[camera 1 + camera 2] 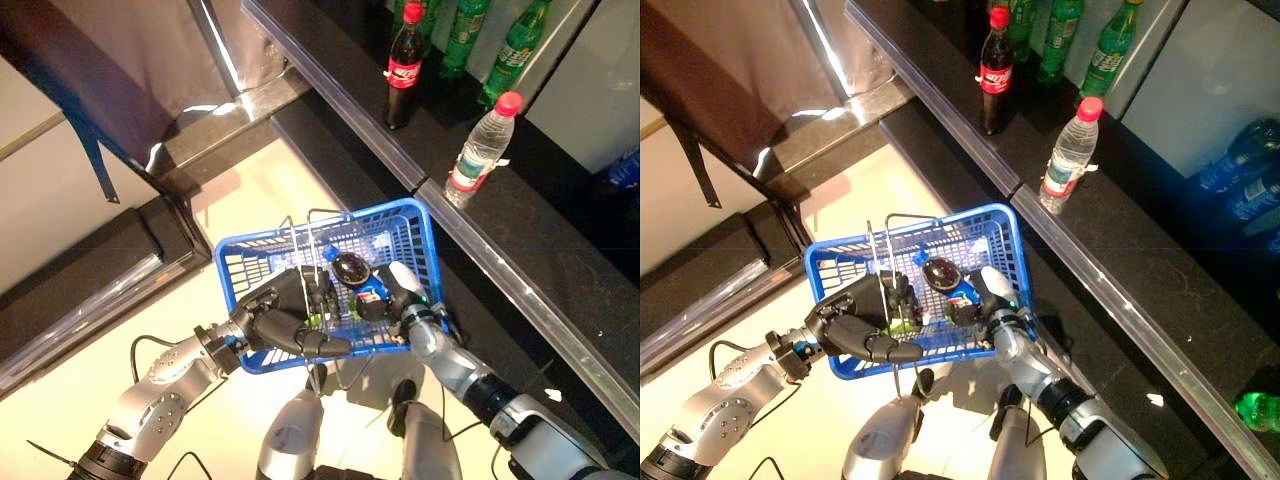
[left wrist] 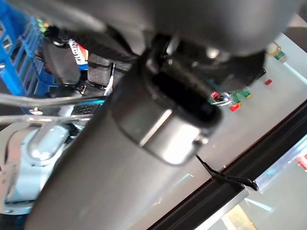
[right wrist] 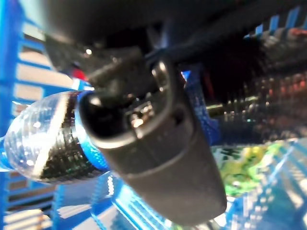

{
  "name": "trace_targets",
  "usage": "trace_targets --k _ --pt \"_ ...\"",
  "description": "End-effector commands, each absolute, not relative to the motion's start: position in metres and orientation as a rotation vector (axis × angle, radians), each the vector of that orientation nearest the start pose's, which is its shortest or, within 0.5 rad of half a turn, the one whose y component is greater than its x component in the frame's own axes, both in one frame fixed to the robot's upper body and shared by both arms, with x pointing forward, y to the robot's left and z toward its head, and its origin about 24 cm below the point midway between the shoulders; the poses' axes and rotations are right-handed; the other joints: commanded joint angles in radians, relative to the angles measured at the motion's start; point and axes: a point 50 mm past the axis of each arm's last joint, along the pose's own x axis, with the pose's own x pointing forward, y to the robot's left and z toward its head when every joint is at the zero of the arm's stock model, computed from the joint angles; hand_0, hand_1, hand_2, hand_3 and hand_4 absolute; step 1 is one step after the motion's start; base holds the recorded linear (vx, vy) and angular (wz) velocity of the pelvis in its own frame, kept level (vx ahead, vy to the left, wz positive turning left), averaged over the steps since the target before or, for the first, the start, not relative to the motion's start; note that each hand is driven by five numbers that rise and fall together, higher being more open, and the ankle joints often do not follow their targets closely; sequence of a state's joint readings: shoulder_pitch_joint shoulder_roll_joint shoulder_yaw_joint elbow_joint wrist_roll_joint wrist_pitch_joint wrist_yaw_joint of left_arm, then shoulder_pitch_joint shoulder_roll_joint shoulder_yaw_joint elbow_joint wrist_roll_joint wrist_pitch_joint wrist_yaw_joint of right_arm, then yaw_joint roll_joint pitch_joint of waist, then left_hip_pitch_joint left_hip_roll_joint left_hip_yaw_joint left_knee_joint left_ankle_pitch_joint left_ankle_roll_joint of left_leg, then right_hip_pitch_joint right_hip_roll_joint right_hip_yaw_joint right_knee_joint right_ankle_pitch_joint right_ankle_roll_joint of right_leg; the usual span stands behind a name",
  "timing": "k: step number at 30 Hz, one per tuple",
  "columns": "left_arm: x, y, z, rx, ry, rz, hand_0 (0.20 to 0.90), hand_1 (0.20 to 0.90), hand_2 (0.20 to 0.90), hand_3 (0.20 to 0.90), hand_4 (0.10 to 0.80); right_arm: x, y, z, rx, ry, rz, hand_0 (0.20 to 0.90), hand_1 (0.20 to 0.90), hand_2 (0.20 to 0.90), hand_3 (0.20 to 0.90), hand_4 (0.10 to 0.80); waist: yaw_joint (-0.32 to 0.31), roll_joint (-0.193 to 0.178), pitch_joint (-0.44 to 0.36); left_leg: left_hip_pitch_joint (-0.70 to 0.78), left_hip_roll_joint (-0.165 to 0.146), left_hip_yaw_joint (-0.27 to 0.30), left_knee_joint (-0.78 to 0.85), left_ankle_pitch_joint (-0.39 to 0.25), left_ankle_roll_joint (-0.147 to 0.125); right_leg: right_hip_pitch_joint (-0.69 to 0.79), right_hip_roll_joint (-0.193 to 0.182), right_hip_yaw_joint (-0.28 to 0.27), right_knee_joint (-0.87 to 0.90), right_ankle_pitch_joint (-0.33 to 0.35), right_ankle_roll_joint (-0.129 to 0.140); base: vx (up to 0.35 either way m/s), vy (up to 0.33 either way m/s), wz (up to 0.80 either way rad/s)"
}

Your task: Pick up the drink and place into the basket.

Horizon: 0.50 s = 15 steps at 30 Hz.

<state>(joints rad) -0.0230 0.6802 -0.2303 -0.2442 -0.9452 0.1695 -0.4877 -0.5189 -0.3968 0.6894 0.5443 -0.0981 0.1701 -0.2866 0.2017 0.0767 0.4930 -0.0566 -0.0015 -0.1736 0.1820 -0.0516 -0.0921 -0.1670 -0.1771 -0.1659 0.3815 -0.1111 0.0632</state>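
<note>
Right hand (image 1: 400, 292) clenched on a dark drink bottle (image 1: 352, 270) inside the blue basket (image 1: 400, 214), centre frame, above pale floor (image 1: 260, 190); left hand (image 1: 285, 325) grasps its wire handle (image 1: 312, 262). Right wrist view shows the bottle's glistening surface.

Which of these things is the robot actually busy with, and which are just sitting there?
In use:
- blue basket, held at its near side by the left hand
- dark drink bottle, inside the basket at the right hand

Just sitting there:
- cola bottle on the black shelf
- water bottle, red cap
- green bottles behind
</note>
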Motion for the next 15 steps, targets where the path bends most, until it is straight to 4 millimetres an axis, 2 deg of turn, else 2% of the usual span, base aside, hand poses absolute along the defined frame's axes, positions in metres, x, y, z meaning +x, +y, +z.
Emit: trace_targets --k 1,7,8,9,11,15 --pt "0.216 0.129 0.188 -0.327 -0.453 -1.203 0.3 0.3 0.3 0.2 0.1 0.333 -0.119 0.022 -1.013 0.125 0.247 0.3 0.3 0.3 0.2 0.1 0.038 -0.032 -0.179 -0.088 -0.08 0.0 0.073 0.024 0.083 0.131 0.027 -0.018 -0.143 0.041 -0.047 0.0 0.0 0.0" --pt "0.214 0.122 0.187 -0.335 -0.43 -1.243 0.3 0.3 0.3 0.2 0.1 0.343 -0.117 0.018 -1.22 0.225 0.312 0.3 0.3 0.3 0.2 0.1 0.067 -0.031 -0.177 -0.094 -0.084 -0.014 0.071 0.029 0.082 0.136 0.025 -0.034 -0.148 0.044 -0.046 0.009 -0.01 0.09" --pt "0.214 0.121 0.187 -0.334 -0.427 -1.246 0.3 0.3 0.3 0.2 0.1 0.342 -0.117 0.016 -1.229 0.247 0.324 0.316 0.316 0.316 0.219 0.119 0.07 -0.031 -0.176 -0.094 -0.084 -0.014 0.07 0.029 0.082 0.136 0.025 -0.036 -0.149 0.045 -0.046 0.003 -0.011 0.04" --pt "0.214 0.12 0.186 -0.327 -0.422 -1.251 0.3 0.3 0.3 0.2 0.1 0.34 -0.117 0.01 -1.209 0.31 0.353 0.347 0.347 0.347 0.255 0.155 0.074 -0.031 -0.175 -0.095 -0.083 -0.016 0.069 0.03 0.082 0.137 0.024 -0.038 -0.151 0.045 -0.044 -0.001 -0.018 0.04" --pt "0.214 0.116 0.186 -0.324 -0.413 -1.257 0.3 0.3 0.3 0.2 0.1 0.334 -0.112 -0.001 -1.17 0.381 0.379 0.3 0.3 0.3 0.2 0.1 0.081 -0.033 -0.172 -0.097 -0.084 -0.02 0.07 0.03 0.082 0.139 0.023 -0.041 -0.153 0.046 -0.043 0.0 0.0 0.0" --pt "0.214 0.109 0.187 -0.333 -0.407 -1.274 0.3 0.3 0.3 0.2 0.1 0.334 -0.101 -0.008 -1.082 0.42 0.342 0.3 0.3 0.3 0.2 0.1 0.093 -0.026 -0.168 -0.095 -0.084 -0.026 0.065 0.035 0.081 0.143 0.022 -0.048 -0.158 0.049 -0.044 0.004 0.006 0.05"
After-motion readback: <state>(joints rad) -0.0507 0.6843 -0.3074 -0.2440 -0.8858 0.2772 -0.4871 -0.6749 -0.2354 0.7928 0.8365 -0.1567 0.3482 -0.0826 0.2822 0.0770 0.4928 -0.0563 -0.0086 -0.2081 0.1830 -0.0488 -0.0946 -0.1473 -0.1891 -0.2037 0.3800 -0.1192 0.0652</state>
